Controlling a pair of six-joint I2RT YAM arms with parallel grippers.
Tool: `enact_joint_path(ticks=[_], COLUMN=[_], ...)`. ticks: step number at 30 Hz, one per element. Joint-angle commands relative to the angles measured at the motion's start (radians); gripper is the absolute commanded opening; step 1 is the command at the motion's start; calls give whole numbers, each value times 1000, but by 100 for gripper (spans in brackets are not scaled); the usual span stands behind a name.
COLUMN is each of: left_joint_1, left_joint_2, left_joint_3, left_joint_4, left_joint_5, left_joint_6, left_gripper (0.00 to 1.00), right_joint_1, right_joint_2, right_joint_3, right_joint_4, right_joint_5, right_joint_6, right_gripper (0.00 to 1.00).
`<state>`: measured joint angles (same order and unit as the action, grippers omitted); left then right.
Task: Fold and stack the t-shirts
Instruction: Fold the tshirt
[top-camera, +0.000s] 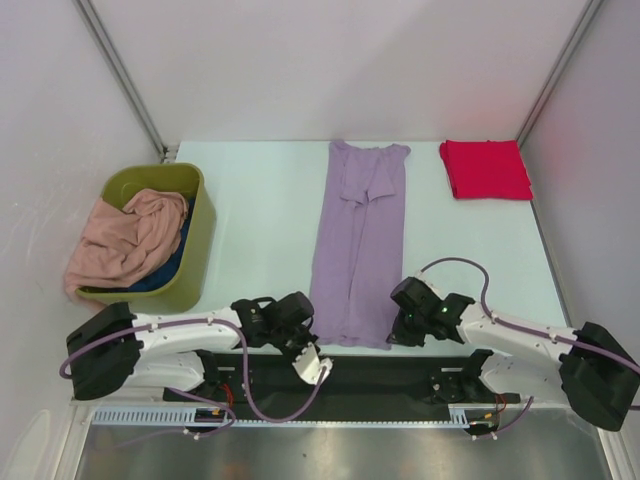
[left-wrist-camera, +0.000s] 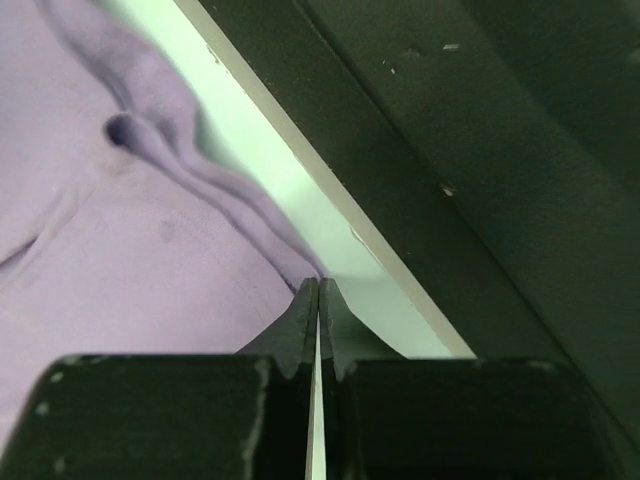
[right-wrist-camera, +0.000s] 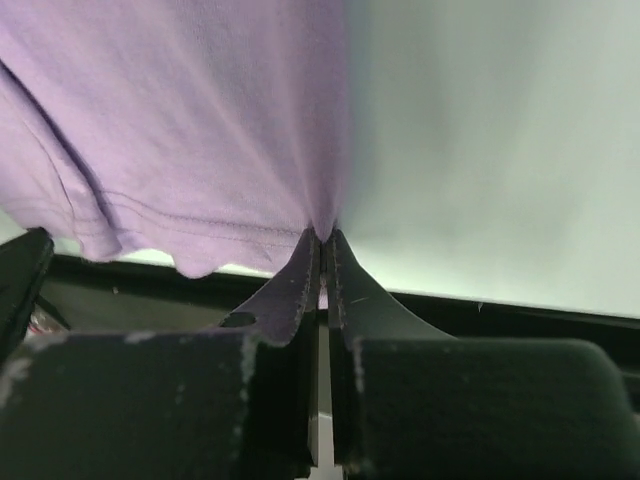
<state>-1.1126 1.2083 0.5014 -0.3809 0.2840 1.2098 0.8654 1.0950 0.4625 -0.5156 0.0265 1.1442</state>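
– Table (top-camera: 250, 200) is bearing the lavender t-shirt (top-camera: 355, 250), lengthwise, centre. Grips?
– I'm pinching its 2 near hem corners, left gripper (left-wrist-camera: 318, 287) and right gripper (right-wrist-camera: 325, 235) clamped on cloth; I'm advising lifting both level.

In the top view's left, the dark blue t-shirt (top-camera: 168, 268) lies mostly buried under the salmon-pink t-shirt (top-camera: 125, 245) inside the bin (top-camera: 197, 250); both wrist views cut the lavender t-shirt (left-wrist-camera: 150, 280) off at upper left.

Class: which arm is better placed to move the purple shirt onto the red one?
Probably right: the red shirt lies on its side; right gripper pinches a corner of the purple shirt.
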Motion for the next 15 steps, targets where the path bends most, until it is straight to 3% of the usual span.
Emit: enact_joint_path(ticks=[1, 5, 10, 15], left_joint_1=[-6, -4, 72, 261], left_joint_2=[-59, -81, -61, 39], left_joint_3=[66, 153, 265, 428], left_joint_4=[-111, -151, -236, -222], left_joint_5=[70, 72, 184, 196], left_joint_6=[-111, -283, -378, -349], left_gripper=[0, 0, 0, 0], right_joint_1=[23, 64, 31, -245], right_joint_2=[-95, -225, -284, -180], right_joint_3=[-15, 30, 120, 212], right_joint_4=[-92, -263, -376, -307], right_joint_5=[-59, -73, -62, -183], right_joint_6=[20, 51, 8, -216], right_gripper=[0, 0, 0, 0])
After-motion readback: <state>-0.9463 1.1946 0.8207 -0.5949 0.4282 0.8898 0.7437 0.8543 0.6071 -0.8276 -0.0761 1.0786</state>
